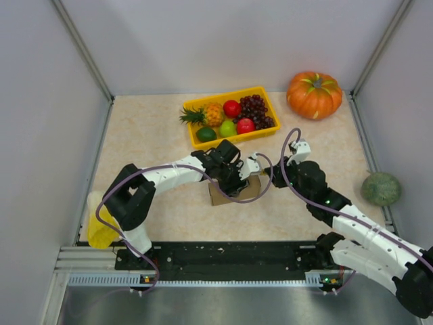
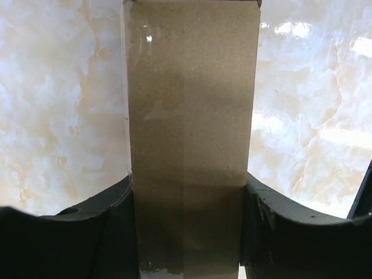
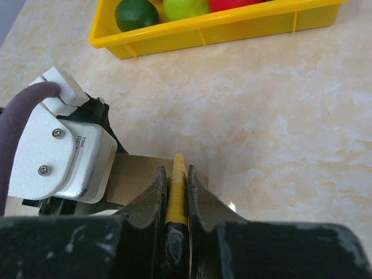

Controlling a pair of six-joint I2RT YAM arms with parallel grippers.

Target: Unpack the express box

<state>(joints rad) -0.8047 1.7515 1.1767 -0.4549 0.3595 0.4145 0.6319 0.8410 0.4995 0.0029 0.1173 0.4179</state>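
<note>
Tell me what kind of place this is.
Probably a robot test cell, not a home: plain grey walls box in a marble-look table, two arms are bolted to a rail, and fruit sits in a yellow tray.

Bright light, glare on express box (image 2: 192,128)

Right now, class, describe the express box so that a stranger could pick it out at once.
On the marble table, look just on the arms' side of the yellow fruit tray. There the left hand clamps the express box: small, plain brown cardboard, unlike the bright plastic tray.
</note>
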